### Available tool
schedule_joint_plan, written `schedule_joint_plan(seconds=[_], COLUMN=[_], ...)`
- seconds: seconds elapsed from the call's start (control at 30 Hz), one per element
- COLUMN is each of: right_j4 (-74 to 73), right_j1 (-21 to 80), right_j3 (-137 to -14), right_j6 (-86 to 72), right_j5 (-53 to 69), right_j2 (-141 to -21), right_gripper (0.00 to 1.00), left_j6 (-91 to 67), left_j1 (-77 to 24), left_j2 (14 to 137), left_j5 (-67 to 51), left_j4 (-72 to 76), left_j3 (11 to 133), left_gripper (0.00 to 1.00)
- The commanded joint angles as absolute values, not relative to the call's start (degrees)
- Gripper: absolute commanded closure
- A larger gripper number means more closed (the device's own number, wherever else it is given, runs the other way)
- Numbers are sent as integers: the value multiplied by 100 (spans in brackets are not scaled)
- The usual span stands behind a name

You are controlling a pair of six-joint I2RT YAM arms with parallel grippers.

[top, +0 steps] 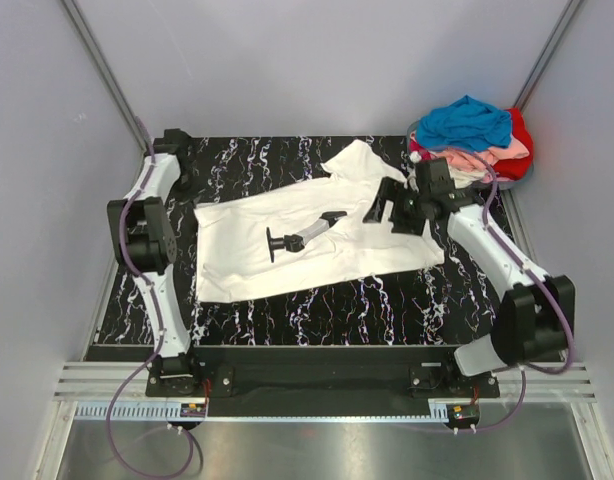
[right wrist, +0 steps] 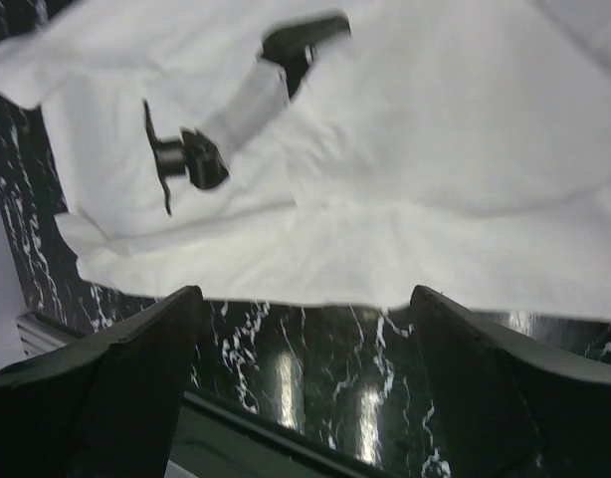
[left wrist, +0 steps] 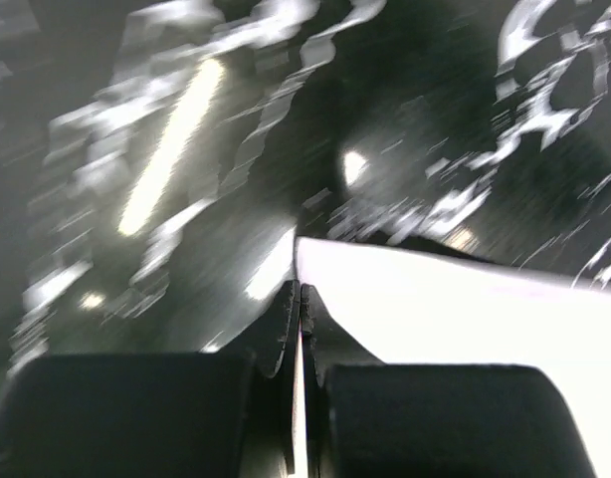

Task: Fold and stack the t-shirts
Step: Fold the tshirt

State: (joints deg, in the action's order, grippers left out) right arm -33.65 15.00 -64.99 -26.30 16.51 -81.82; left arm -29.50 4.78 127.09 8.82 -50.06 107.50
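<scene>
A cream-white t-shirt (top: pixel 247 250) lies spread flat on the black marble table (top: pixel 317 310). My left gripper (left wrist: pixel 300 289) is shut on the shirt's corner (left wrist: pixel 465 309), with a thin strip of white cloth between the fingers. In the top view the left arm stands at the table's left edge and its fingers are hard to make out. My right gripper (top: pixel 382 215) hovers open and empty over the shirt's right part. In the right wrist view its fingers (right wrist: pixel 176 319) spread wide over the shirt's hem (right wrist: pixel 435 149). Blue (top: pixel 467 120), red (top: pixel 522 135) and pink (top: pixel 487 155) t-shirts lie piled at the back right.
A small black-and-white tool-like object (top: pixel 297 238) lies on the middle of the white shirt; it also shows in the right wrist view (right wrist: pixel 216 129). Grey walls close in the table at the left, back and right. A metal rail (top: pixel 317 380) runs along the near edge.
</scene>
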Motion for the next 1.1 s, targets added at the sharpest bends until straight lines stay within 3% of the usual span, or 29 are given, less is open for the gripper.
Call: schedule_joint_plan(seconds=[0.0,0.23,0.43,0.6,0.73,0.87,1.07], right_j4=[-3565,-4446,-4448,-2080,-1811,-925,-310], right_j1=[1538,1529,1521,1503,1529,1582,1801], right_j3=[-8245,-11975,-15720,-14944,-15976,-15480,-16032], right_j6=[-2506,-2189,-2101,-2504,-2847,-2962,-2769], right_j5=[1512,405,703,582,484,80,-474], right_j2=[-8989,-11984,-14868,-15336,-16161,-16190,-16795], right_gripper=[7,8,5,3,5,6,7], left_j6=[-2760,-2848,-2909,-2874,-2874,-2883,-2918], left_j1=[764,993,932,528,448,404,378], left_j2=[11568,11136,10820,10810,10898,10898,10890], left_j5=[1538,978,441,580,388,211,35], left_j4=[-5326,-5388,-5072,-5080,-5168,-5176,-5159], left_j3=[10460,9758,9238,9158,9264,9272,9281], left_gripper=[100,100,97,97,97,96,96])
